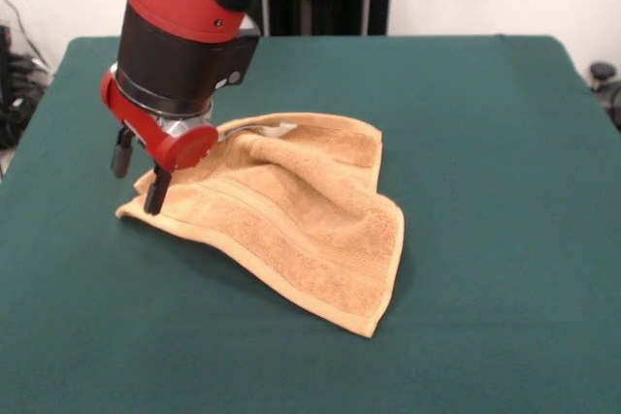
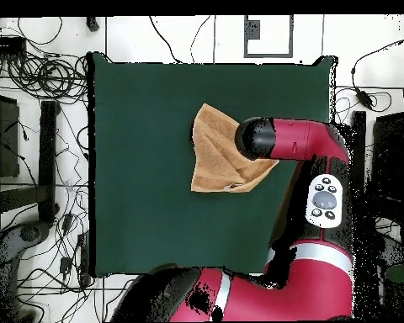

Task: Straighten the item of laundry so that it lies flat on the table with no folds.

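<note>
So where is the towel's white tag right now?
In the front view, the white tag sits at the towel's far edge, just right of the end effector, above the green table.

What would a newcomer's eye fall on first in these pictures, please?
First the red and black arm coming down at the front view's upper left, its claw at the towel's left corner. Then the golden-orange towel, rumpled and folded near the middle of the dark green table.
</note>
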### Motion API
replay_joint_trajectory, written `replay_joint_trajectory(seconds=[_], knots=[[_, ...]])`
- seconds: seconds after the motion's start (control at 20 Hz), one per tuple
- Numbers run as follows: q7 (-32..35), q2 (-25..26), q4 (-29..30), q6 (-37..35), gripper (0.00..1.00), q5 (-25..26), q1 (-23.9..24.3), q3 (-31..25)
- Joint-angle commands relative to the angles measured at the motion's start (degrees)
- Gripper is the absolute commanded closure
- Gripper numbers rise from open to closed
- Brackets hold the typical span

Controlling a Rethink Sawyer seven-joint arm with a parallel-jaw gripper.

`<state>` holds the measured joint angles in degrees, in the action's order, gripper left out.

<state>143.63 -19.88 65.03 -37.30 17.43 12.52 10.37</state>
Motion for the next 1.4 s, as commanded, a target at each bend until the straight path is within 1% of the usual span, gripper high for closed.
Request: replay_joint_trajectory(seconds=[0.05, 0.4, 0.6, 0.75, 1.1, 1.25, 1.4], knots=[[-9.39, 1.25, 11.5, 1.37, 0.0, 3.08, 0.11, -7.68], [-8.16, 0.83, 15.3, 5.53, 0.0, 4.21, 0.96, -8.31], [-6.36, 0.75, 16.48, 6.76, 0.0, 5.28, 0.19, -7.21], [-6.49, 0.77, 16.94, 7.3, 0.0, 5.71, 1.19, -8.02], [-9.74, 2.09, 16.51, 7.19, 0.0, 6.29, 5.48, -11.74], [-10.11, 3.62, 14.79, 7.5, 0.0, 7.48, 6.36, -12.29], [-10.12, 5.04, 12.85, 6.58, 0.0, 9.12, 6.05, -11.81]])
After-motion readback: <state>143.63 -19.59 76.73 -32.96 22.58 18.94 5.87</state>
